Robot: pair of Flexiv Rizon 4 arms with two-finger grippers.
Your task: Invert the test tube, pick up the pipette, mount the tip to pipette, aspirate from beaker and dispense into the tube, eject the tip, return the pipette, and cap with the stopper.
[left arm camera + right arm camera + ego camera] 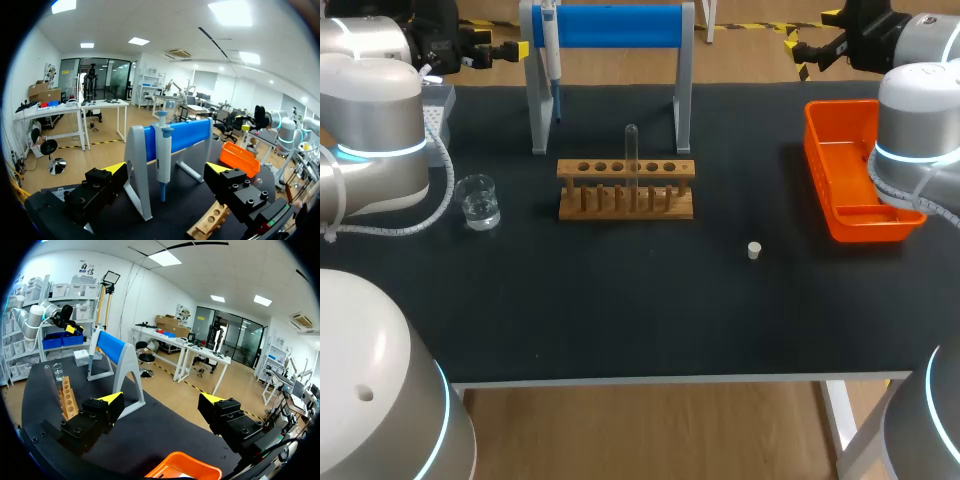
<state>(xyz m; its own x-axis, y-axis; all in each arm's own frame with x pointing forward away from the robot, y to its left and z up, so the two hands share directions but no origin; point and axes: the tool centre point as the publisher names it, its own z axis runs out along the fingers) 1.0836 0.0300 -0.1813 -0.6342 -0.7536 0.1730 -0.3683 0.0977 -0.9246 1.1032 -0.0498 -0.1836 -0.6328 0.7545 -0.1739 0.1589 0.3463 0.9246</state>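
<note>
Nearest: grey housings of left arm (375, 150) and right arm (920, 130), flanking the table (620, 320).

Stopper (754, 250): small, white, alone on the near right, well apart from all else. Risk: a coarse approach could easily nudge it away.

Rack (626, 190): wooden, centre.

Tube (631, 150): upright in a middle hole of the rack, rounded end seemingly uppermost, though clear glass is hard to read. Risk: slim and slick, so a skewed pinch could slip or drag the rack along.

Beaker (479, 201): left, part full of clear liquid, near the left arm. Risk: a swing of that arm could knock it and spill.

Pipette (549, 45): hanging on the stand (610, 25), far side, left post. Risk: a pull off-line could snag it and rock the stand.

Tray (817, 160): orange, right.

Left gripper (166, 170): far left, spread wide, holding nothing, facing the pipette.

Right gripper (162, 400): far right, spread wide, holding nothing, with the tray showing beneath it.
</note>
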